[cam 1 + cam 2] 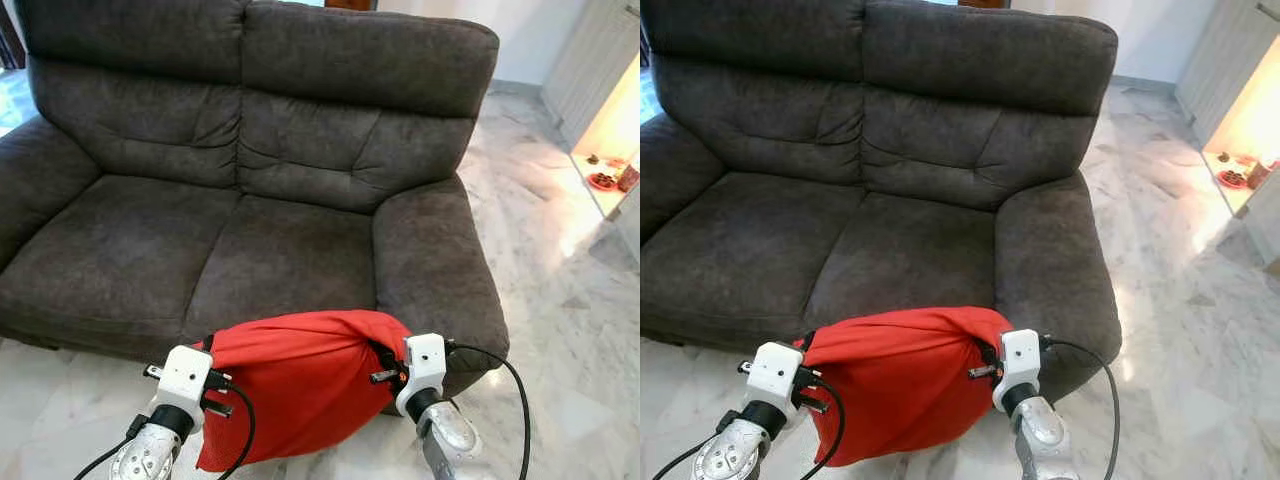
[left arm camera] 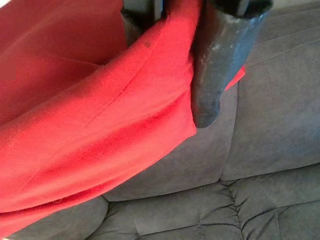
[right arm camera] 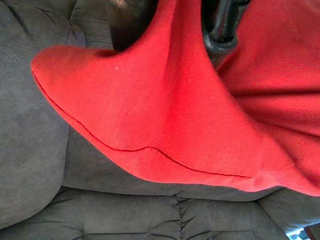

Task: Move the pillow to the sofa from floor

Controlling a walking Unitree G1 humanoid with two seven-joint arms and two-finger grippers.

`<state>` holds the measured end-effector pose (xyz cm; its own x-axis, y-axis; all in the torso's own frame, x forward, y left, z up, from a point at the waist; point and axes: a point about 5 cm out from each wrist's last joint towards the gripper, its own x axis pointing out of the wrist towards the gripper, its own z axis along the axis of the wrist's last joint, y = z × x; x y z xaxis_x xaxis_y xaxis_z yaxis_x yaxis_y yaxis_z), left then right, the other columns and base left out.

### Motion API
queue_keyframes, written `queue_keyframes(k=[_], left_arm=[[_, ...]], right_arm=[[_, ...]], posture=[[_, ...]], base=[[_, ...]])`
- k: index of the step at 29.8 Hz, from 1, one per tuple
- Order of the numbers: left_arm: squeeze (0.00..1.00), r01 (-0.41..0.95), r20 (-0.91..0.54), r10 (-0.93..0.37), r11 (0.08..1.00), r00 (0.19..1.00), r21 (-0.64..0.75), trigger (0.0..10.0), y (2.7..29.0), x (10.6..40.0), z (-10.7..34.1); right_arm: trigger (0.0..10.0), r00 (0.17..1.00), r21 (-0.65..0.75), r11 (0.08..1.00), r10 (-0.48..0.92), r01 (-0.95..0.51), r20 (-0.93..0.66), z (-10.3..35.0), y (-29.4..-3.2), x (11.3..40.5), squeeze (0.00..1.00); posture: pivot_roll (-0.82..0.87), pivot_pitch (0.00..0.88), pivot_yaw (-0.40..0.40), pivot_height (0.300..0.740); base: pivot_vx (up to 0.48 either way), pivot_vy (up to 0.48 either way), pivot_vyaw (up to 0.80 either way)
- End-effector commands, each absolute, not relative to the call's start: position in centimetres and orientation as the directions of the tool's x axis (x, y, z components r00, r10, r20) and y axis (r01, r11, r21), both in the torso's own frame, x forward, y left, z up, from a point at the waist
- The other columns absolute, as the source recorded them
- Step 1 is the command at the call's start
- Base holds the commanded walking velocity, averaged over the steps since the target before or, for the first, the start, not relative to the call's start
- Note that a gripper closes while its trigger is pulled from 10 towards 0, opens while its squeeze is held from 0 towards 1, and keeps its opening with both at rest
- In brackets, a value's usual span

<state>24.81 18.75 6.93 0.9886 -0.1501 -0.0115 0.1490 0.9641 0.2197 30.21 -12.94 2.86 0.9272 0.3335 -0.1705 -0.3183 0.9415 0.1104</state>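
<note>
- The red pillow (image 1: 300, 385) hangs low in the middle of the left eye view, lifted between the two arms and just in front of the sofa (image 1: 250, 200)'s front edge; its lower corner droops toward the marble floor (image 1: 560, 300) at the bottom of the frame, though whether it touches there I cannot tell.
- The left end effector (image 1: 212, 352) is clamped on the pillow's upper left corner; in the left wrist view a black finger (image 2: 215, 70) presses a fold of red cloth against the other finger, with the grey cushions behind.
- The right end effector (image 1: 385, 362) is pinched on the upper right corner; in the right wrist view the cloth is gathered at the fingers (image 3: 222, 30) and fans out into a loose flap with a visible seam.
- Handling, as a judgement: the pillow looks light and very soft (it sags into a pouch between the two grips); the cover is limp fabric, neither fragile nor slippery, but the filling may shift and the cover may slide out of a thin pinch.
- Where to hold: the two top corners, as now, keep it spread; a deeper bite taking in filling as well as cover would be surer than cloth alone.
- The seat cushions in the middle of the frame lie bare and close ahead; the pillow's hanging belly would need to clear the seat's front edge.
</note>
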Motion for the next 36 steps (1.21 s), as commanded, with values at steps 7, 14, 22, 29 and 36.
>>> queue_keyframes(k=[7,14,22,29,36], left_arm=[[0.0,-0.053,0.112,0.03,0.976,0.993,0.212,10.0,22.9,24.8,9.6],[0.0,-0.067,0.129,0.041,0.977,0.991,0.203,10.0,23.0,24.9,10.0],[0.0,-0.062,0.141,0.033,0.978,0.989,0.201,10.0,22.9,25.1,10.4],[0.0,-0.107,0.21,0.062,0.973,0.976,0.207,10.0,24.2,25.7,12.7],[0.0,-0.193,0.332,0.11,0.954,0.937,0.228,10.0,26.4,26.5,17.4]], right_arm=[[10.0,0.978,0.116,0.98,0.174,-0.161,-0.117,3.9,-16.7,30.8,0.0],[10.0,0.978,0.122,0.978,0.182,-0.169,-0.104,4.2,-16.4,31.1,0.0],[10.0,0.976,0.106,0.972,0.215,-0.21,-0.041,5.5,-15.6,31.7,0.0],[10.0,0.972,0.133,0.963,0.227,-0.233,0.058,8.0,-14.9,33.0,0.0],[10.0,0.93,0.108,0.944,0.281,-0.313,0.238,13.1,-13.2,34.5,0.0]], posture=[[0.23,0.112,-0.08,0.74],[0.23,0.114,-0.081,0.74],[0.23,0.113,-0.08,0.74],[0.23,0.113,-0.08,0.74],[0.23,0.115,-0.081,0.74]], base=[[0.231,0.0,0.0],[0.318,0.0,0.0],[0.349,0.0,0.0],[0.369,0.0,0.0],[0.38,0.0,0.0]])
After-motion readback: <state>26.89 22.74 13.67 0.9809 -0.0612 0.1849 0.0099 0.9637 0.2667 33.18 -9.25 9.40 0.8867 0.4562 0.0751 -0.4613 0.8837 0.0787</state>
